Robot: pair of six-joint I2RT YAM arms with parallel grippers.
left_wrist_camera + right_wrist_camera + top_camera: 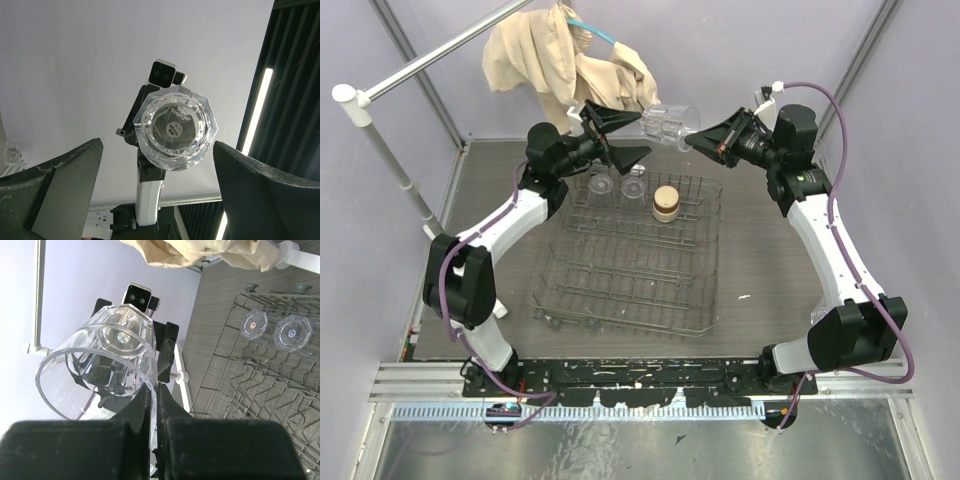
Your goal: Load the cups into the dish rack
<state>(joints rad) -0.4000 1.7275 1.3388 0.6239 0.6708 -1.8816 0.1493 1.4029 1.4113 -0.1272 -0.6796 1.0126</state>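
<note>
My right gripper (698, 141) is shut on the rim of a clear tumbler (668, 124), holding it sideways in the air above the far edge of the dish rack (620, 300). The rim is pinched between its fingers in the right wrist view (156, 390), where the tumbler (100, 360) fills the left. My left gripper (625, 135) is open, its fingers on either side of the tumbler's base (176, 127) without touching. Two clear tumblers (603, 183) (633, 186) and the tan cup (666, 203) stand upside down in the rack's far row.
A beige cloth (560, 55) hangs from a white pole (430, 60) at the back. The rack sits on a grey mat (770, 270) between the arms. The rack's wires (260, 385) and two inverted tumblers (254, 325) show in the right wrist view.
</note>
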